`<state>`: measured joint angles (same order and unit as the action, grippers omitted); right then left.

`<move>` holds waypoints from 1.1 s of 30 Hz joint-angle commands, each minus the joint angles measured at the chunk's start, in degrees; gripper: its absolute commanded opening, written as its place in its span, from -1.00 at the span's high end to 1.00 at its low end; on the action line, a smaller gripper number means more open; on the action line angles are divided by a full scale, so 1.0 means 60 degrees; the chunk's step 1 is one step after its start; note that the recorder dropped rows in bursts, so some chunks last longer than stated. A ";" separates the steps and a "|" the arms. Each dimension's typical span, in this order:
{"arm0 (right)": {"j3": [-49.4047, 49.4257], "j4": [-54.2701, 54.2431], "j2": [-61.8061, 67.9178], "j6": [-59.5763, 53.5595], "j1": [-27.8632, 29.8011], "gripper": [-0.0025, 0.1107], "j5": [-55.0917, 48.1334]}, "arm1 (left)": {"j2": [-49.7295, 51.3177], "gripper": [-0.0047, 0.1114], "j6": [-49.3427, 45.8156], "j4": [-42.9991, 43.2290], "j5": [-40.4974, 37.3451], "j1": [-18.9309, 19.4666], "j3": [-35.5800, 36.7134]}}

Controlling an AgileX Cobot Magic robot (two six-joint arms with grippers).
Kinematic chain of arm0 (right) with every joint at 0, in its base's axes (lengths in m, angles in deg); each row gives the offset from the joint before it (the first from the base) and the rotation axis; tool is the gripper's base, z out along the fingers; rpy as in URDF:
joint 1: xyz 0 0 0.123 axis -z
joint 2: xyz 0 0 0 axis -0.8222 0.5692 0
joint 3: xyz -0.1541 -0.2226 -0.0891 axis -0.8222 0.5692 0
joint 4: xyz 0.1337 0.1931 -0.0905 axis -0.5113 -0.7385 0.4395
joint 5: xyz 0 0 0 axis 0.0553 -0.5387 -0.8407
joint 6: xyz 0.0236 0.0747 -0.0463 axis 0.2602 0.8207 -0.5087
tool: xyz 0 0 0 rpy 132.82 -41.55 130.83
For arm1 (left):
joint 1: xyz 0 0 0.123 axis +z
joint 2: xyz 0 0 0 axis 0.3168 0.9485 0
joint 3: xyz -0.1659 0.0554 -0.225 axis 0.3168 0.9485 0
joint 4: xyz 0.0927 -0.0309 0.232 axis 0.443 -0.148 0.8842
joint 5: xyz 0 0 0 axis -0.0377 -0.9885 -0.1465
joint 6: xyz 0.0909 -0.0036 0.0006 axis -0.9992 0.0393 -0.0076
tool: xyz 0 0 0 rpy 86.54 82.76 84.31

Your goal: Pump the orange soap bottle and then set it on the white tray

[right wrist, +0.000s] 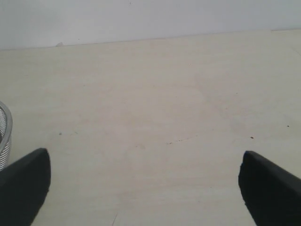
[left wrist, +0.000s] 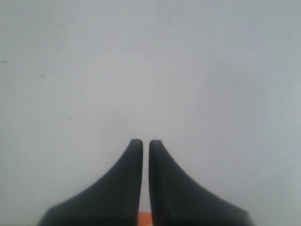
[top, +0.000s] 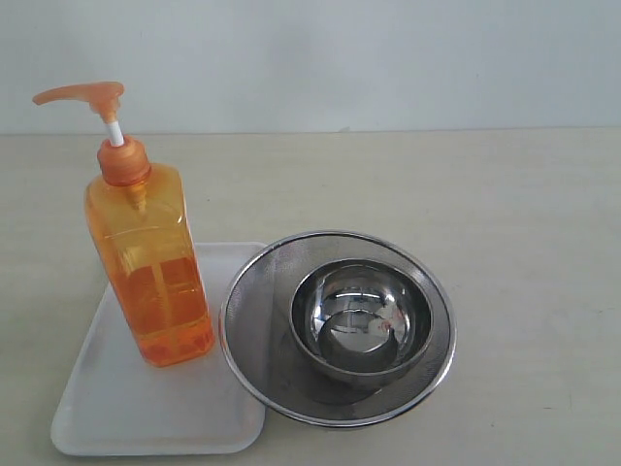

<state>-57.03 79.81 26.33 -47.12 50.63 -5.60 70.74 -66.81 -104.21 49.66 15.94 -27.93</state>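
Observation:
The orange soap bottle stands upright on the white tray at the left of the exterior view, its pump head raised on the white stem. Neither gripper shows in the exterior view. In the left wrist view my left gripper is shut, its two dark fingers nearly touching in front of a plain pale wall; a small orange patch shows low between the fingers. In the right wrist view my right gripper is open wide over bare tabletop, with nothing between its fingers.
A round steel mesh strainer with a steel bowl inside it sits right of the tray, its rim overlapping the tray's edge. The strainer's rim also shows at the edge of the right wrist view. The beige table meets a pale wall behind.

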 commanded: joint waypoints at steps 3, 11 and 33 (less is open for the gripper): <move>-0.0008 0.0086 -0.0053 0.0052 0.0019 -0.90 0.0005 | 0.3100 0.84 0.0291 0.1774 -0.2588 0.0033 -0.0479; -0.0008 0.0086 -0.0053 0.0052 0.0019 -0.90 0.0005 | 0.4482 0.84 -0.3082 -0.1123 -0.2138 -0.0136 0.2046; -0.0008 0.0086 -0.0053 0.0056 0.0019 -0.90 0.0004 | 0.4255 0.84 -0.4800 -0.2336 -0.1014 -0.0118 0.1101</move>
<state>-57.03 79.93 26.33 -46.85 50.63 -5.73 94.75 -96.47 -117.40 41.80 15.40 -17.88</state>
